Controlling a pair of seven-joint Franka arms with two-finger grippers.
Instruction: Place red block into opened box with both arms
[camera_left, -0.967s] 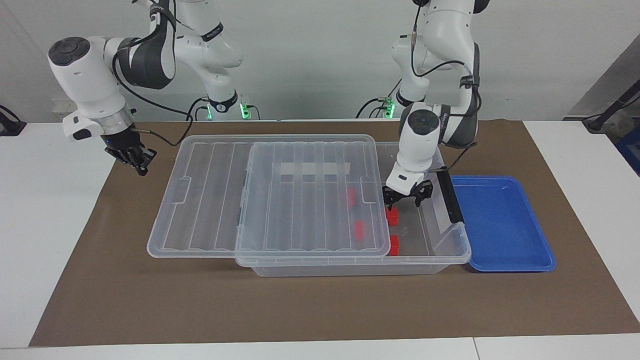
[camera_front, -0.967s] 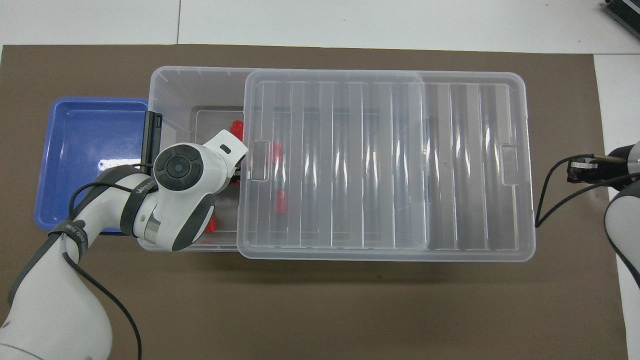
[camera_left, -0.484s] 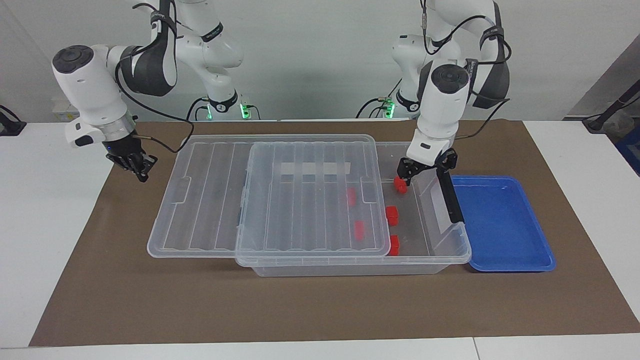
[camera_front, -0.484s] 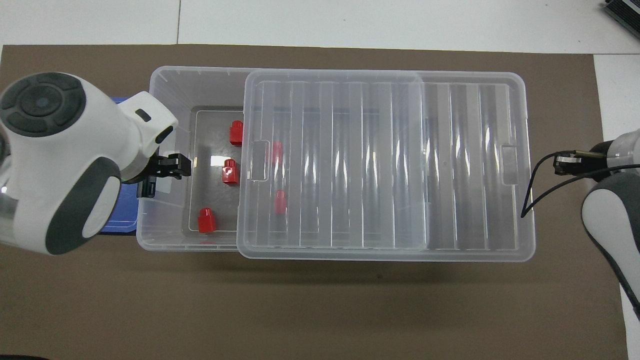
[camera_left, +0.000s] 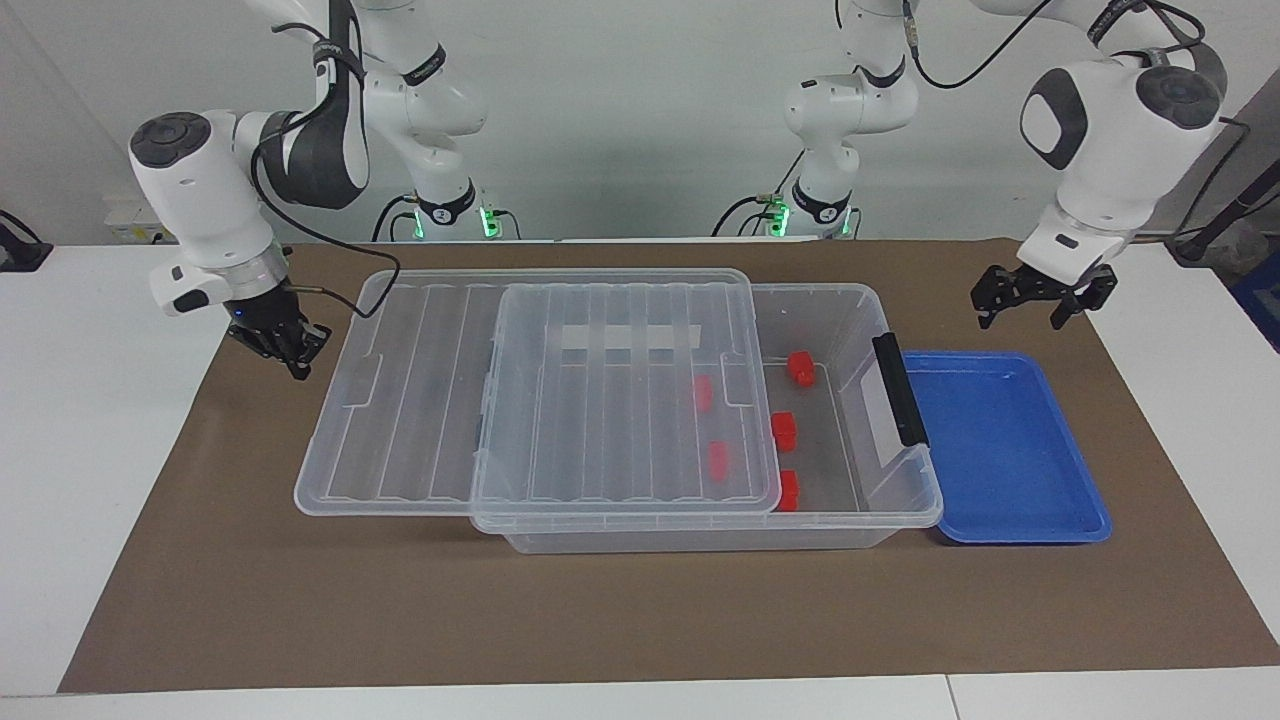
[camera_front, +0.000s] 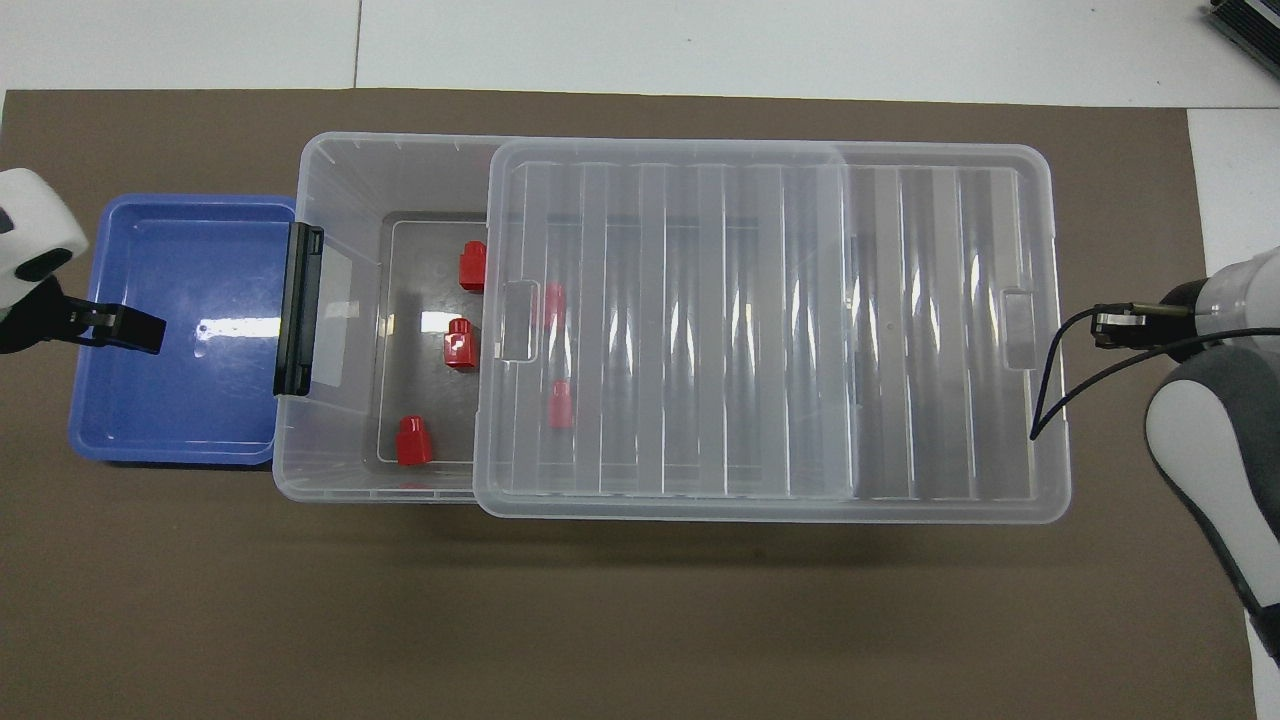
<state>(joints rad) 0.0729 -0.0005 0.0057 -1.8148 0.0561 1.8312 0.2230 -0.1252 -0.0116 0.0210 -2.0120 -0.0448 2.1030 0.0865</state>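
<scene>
Red block (camera_left: 800, 366), dropped by us moments ago, is now lying on the floor of the box (camera_left: 905, 505), in its uncovered end. Its long axis seems to be running across the box's width. We are pulling our left gripper (camera_left: 1034, 299) away, fingers spread and empty, over the blue tray (camera_left: 1010, 525). Our right gripper (camera_left: 285, 347) is waiting, fingers pressed together. We judge this placement done.

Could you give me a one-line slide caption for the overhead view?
Five red blocks lie in the clear box, its lid slid partly aside, beside an empty blue tray.
</scene>
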